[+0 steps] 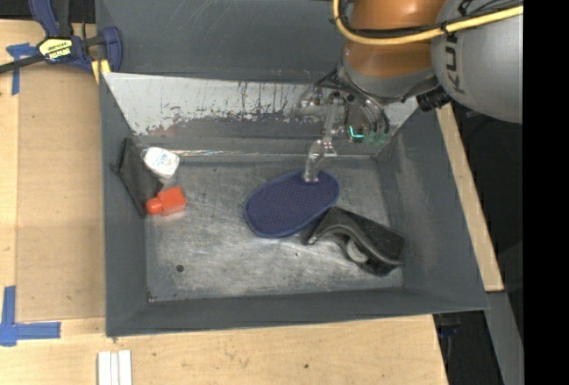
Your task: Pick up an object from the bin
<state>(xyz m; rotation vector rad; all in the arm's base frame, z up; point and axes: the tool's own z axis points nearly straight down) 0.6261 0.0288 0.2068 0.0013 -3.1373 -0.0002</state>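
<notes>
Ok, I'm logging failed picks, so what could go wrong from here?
The end effector is down at the far rim of the flat blue oval pad; a thing lying that flat may give little to grip and could slip. The pad's near edge touches or overlaps the dark strap-like thing, which might get dragged along.

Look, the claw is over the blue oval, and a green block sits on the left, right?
No. The block on the left is orange, not green; the camera view shows it. The claw is indeed over the blue oval.
</notes>
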